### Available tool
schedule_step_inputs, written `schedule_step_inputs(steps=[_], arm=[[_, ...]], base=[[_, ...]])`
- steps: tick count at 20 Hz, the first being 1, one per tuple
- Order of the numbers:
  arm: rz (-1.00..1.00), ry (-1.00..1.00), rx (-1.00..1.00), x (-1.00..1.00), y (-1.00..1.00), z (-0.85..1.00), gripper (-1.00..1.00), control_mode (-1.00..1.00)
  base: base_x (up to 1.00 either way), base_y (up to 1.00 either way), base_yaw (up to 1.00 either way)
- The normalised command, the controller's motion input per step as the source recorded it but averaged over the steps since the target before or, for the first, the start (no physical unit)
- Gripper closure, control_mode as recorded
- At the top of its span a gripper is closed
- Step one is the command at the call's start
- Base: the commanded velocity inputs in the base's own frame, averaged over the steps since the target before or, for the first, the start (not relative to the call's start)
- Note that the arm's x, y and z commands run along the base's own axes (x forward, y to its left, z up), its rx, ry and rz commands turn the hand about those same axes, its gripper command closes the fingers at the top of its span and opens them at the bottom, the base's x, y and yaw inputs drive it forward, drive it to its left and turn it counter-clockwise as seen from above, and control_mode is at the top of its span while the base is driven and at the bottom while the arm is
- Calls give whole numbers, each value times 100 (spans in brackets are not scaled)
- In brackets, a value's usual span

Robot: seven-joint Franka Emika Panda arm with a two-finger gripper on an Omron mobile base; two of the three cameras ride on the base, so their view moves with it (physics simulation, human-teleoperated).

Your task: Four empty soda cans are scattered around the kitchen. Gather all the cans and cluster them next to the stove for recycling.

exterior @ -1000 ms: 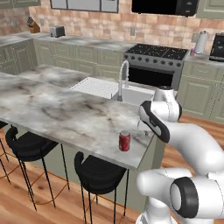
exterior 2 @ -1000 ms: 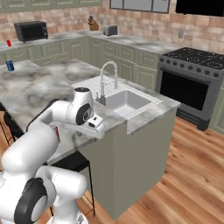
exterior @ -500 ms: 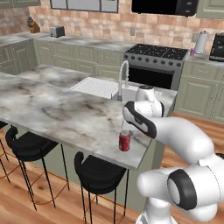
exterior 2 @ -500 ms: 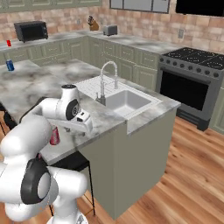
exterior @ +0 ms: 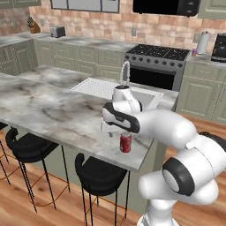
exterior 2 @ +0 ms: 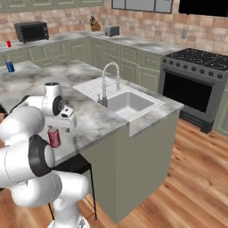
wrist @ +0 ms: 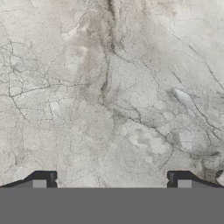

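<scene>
Arm swung left across the island over the last second: hand was out beside the red soda can (exterior: 126,142) toward the sink side, now sits low over the marble counter (exterior: 48,110) just beside the can, on the can's left in the left base view. Base views unshifted, so only the arm moved

Gripper (wrist: 111,180) with jaws spread wide, nothing between them; hand view looks straight down at bare veined marble, can not framed between the fingertips (wrist: 43,178)

Red can upright near the island's front edge, just above the stools (exterior: 99,176), untouched. Seen from the right, same can (exterior 2: 54,136) stands just in front of the hand

Blue can (exterior 2: 10,66) on the island's far left end and another small red one (exterior 2: 8,43) far off on the back counter, left. Stove (exterior: 156,66) well apart, across the aisle behind the sink (exterior 2: 127,103)

Judgement: hand seems to have overshot or be lining up; needs re-centring on the can before closing. No can yet beside the stove, gathering barely begun
</scene>
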Motion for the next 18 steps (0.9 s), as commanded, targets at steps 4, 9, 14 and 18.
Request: schedule_step_inputs(steps=[4,9,14,18], arm=[[1,0,0,-4,12,6,-100,-100],[-1,-2,2,-20,0,2,-100,-100],[0,-15,5,-61,0,14,-100,-100],[0,-1,-2,-25,-2,58,-100,-100]], base=[[0,0,0],[0,0,0],[0,0,0],[0,0,0]])
